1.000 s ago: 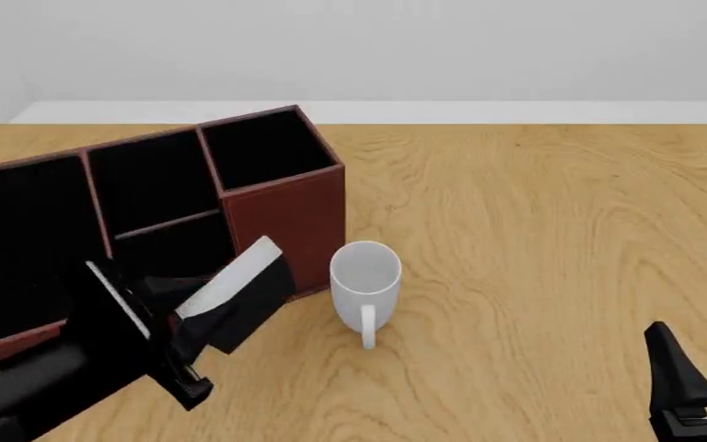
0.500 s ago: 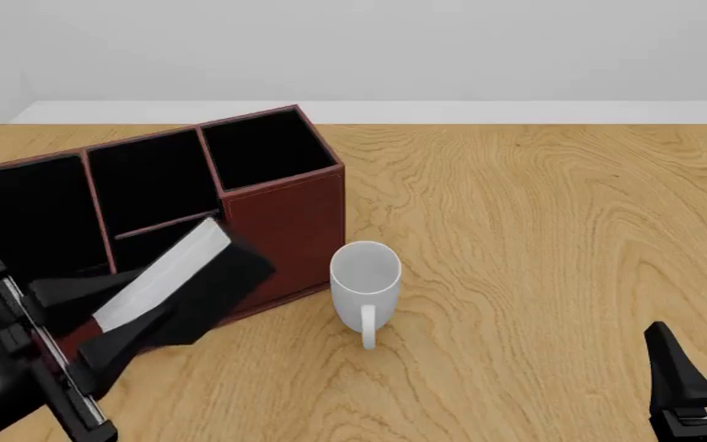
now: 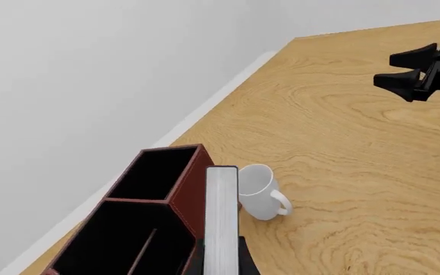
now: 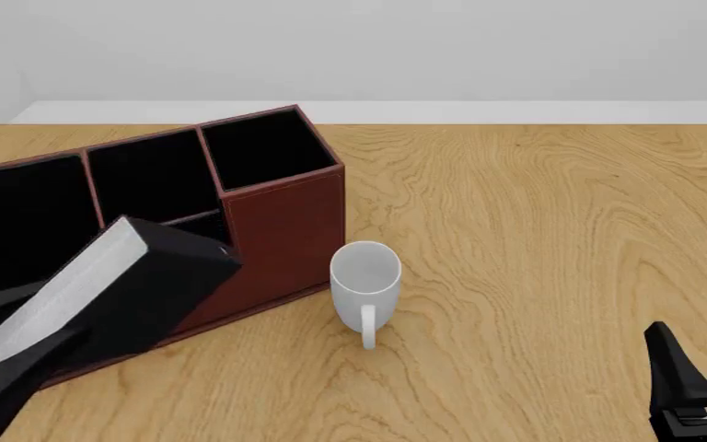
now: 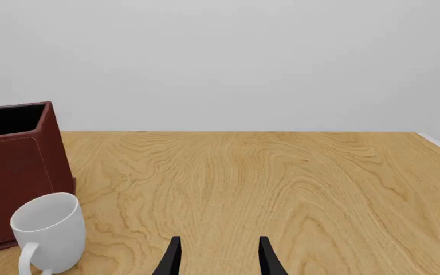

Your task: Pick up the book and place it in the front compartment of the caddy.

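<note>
The left end effector (image 4: 16, 336) is clamped low at the near-left edge, while the right end effector (image 5: 217, 255) sits parted and idle.

- The left gripper (image 4: 10, 345) at the front view's lower left has plain matte black fingers, long wedges narrowing to points.
- The right gripper (image 4: 703, 364) at the lower right corner is the same matte black, its finger (image 4: 677, 368) a tapered fin on a blocky base.
- Its two slim fingertips (image 5: 173, 256) curve slightly, unmarked.
</note>
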Controlling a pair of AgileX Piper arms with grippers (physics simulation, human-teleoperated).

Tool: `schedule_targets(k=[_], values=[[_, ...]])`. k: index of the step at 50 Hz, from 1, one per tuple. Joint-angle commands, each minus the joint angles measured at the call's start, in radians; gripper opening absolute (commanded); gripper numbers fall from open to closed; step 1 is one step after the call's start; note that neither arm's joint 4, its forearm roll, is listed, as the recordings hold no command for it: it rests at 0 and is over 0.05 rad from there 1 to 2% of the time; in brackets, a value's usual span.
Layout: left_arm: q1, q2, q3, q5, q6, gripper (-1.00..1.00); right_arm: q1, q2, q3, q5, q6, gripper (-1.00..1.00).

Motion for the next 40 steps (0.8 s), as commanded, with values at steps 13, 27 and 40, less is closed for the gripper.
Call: schedule_targets(k=[13,27,40], values=[[0.017,-0.059,-0.06,0.07,-0.005,-1.0,0.0,0.0,0.0,0.0,0.0,1.0],[0.037,-0.077,-0.069,0.054,0.013,-1.0,0.0,0.0,0.0,0.0,0.0,1.0],[0.043,-0.146,-0.049,0.004,0.058,-1.0,0.0,0.0,0.0,0.0,0.0,1.0]])
